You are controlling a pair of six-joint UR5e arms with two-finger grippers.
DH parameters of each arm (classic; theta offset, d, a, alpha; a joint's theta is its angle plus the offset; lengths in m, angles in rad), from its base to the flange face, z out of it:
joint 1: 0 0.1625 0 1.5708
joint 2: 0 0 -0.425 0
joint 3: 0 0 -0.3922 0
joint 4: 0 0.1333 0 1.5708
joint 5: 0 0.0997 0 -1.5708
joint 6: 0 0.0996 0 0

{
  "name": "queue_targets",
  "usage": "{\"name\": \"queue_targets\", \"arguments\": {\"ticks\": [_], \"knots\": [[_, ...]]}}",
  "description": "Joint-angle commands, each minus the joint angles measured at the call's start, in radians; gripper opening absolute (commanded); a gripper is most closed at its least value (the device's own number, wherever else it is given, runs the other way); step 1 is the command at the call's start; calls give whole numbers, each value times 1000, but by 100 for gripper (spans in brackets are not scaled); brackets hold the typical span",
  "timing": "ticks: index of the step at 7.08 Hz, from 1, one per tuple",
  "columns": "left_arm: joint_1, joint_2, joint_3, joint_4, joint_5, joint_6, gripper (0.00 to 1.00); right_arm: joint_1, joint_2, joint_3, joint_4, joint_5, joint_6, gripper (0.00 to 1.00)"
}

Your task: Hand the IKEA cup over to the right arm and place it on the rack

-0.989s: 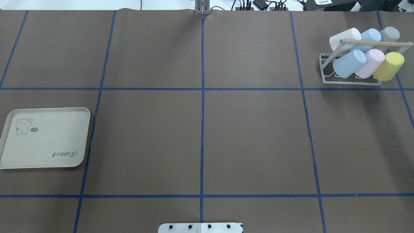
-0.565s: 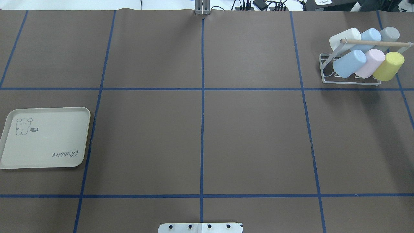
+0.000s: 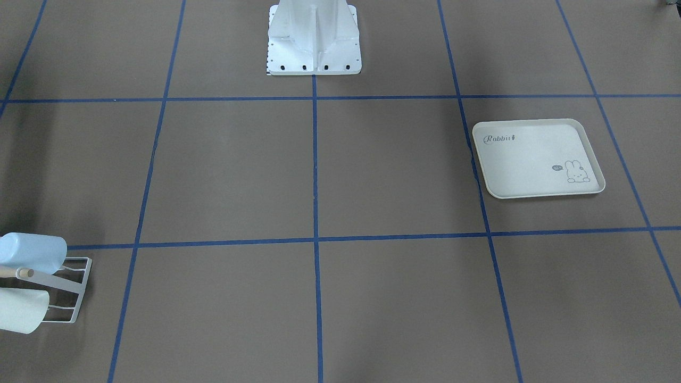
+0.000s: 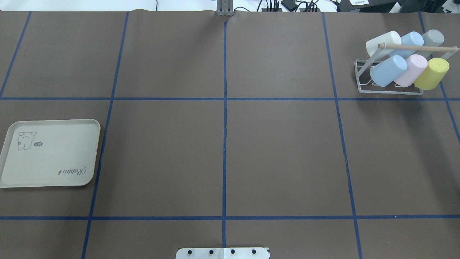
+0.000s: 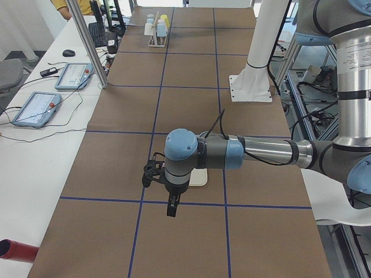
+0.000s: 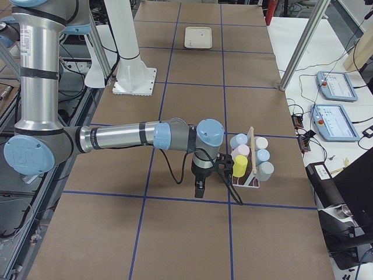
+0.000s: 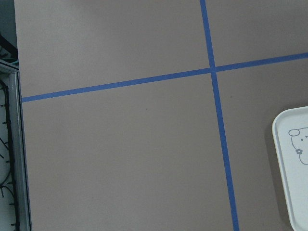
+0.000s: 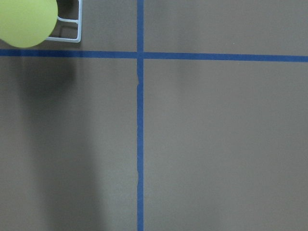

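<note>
Brown-papered table (image 4: 280,154), blue tape grid: six pastel cups (image 4: 411,70) lean tilted on the rack (image 4: 390,92) in the far right corner, none on the rabbit tray (image 4: 54,154). The right gripper (image 6: 199,188) hangs just beside the rack and the left gripper (image 5: 171,205) by the tray. From here I can't tell whether either one's fingers are apart.

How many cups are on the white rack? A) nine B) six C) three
B: the rack holds six, with a cream cup, a light blue cup and a grey cup behind, and a second blue cup, a pink cup and a yellow cup in front.
</note>
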Motion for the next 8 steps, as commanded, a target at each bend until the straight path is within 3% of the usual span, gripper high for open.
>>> {"name": "queue_targets", "arguments": {"ticks": [1, 8], "knots": [[0, 3, 19, 2, 0, 0, 100, 0, -1, -3, 0, 11, 0, 100], [0, 1, 31, -1, 2, 1, 100, 0, -3, -1, 0, 9, 0, 100]]}}
